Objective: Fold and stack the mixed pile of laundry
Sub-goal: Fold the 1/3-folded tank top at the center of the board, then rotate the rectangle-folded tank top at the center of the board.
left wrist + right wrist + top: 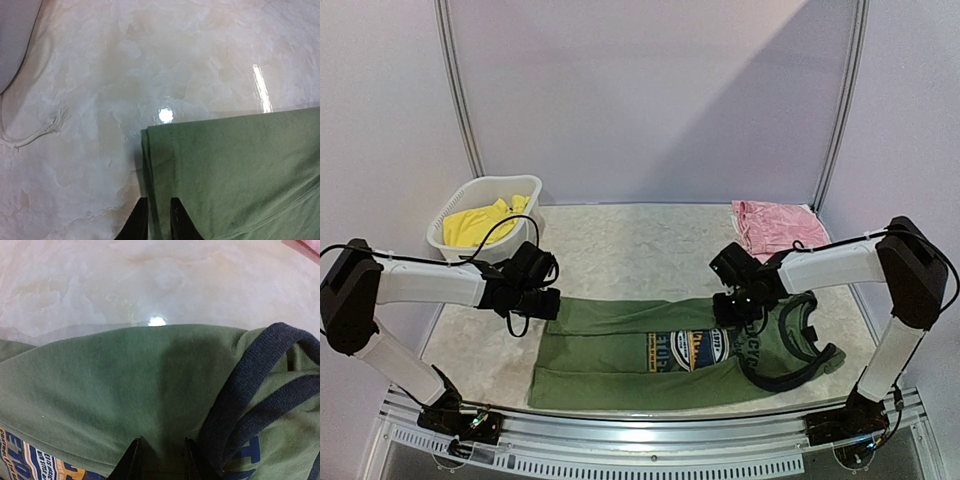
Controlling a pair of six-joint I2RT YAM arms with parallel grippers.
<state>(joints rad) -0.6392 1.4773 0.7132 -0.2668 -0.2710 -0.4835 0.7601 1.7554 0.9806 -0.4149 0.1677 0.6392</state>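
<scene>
Top (620, 365) lies flat on table (640, 250), long axis 9 to 3 o'clock, hem at 9; left gripper (548, 303) is on the far hem corner, jaws narrow with the hem between; right gripper (738, 312) is part open over the cloth by the armhole; near edge lies at 6 o'clock from both; fold toward it judged next.

White slotted basket (505, 182) stands far left on the marbled table (640, 250)
</scene>
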